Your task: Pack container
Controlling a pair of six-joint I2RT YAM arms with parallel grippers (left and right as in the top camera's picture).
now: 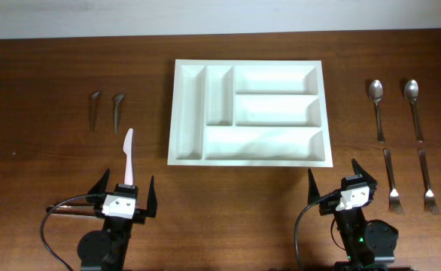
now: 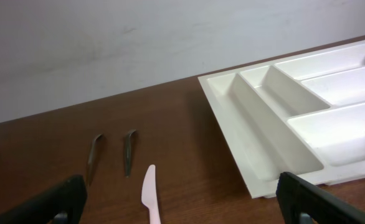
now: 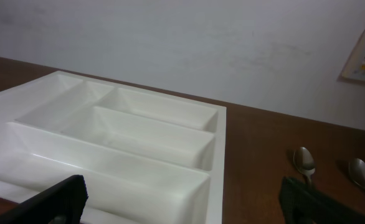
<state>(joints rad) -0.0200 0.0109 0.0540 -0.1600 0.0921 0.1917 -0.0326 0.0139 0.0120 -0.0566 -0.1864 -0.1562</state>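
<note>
Container [image 1: 277, 110] edges lie well apart from spoons [image 1: 376, 92] and pink knife [image 1: 129, 154].

overhead straight down; both wrist views low, forward, sharing container [image 1: 247, 63].

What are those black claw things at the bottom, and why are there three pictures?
Those are the left gripper and right gripper of two robot arms: two-finger hands, both open, holding nothing. One picture looks down from above the table; the other two come from a camera on each wrist, so black fingers show at their bottom corners. In the middle lies an empty white cutlery tray. Left of it are a pale pink knife and two small dark metal pieces I cannot name. Right of it are two spoons and two forks.
</note>
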